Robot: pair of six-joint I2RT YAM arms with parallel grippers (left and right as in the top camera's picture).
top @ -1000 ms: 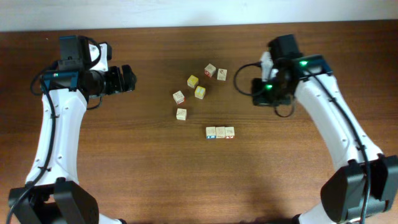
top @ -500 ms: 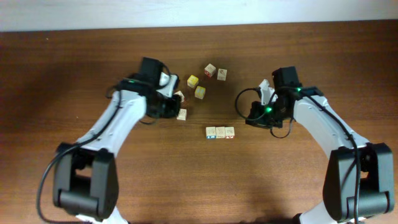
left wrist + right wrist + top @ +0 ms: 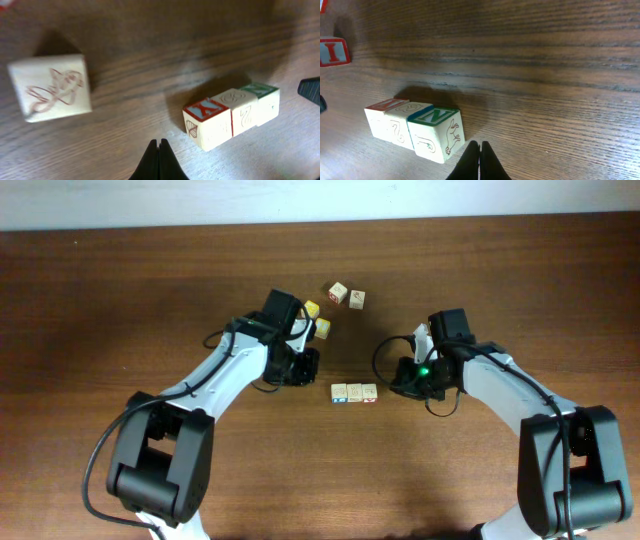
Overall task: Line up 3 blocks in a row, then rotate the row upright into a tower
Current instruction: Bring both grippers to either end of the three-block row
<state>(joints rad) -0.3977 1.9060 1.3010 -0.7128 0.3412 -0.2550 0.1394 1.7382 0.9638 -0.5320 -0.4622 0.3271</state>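
The left gripper, clenched on nothing, points down at the table, with a loose cream cube at its 10 o'clock and the three blocks at 2 o'clock. The blocks sit touching in a row, at 5 o'clock from two yellow-topped cubes. The right gripper, also clenched empty, has the row's green-sided end at 10 o'clock.

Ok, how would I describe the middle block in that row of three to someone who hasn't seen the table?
On the wooden table, find the row of three cream cubes touching side by side, nearer the robot than the loose cubes. Take the middle block: its far side is plain cream with a line drawing, while the Y block is framed red and the N block green.
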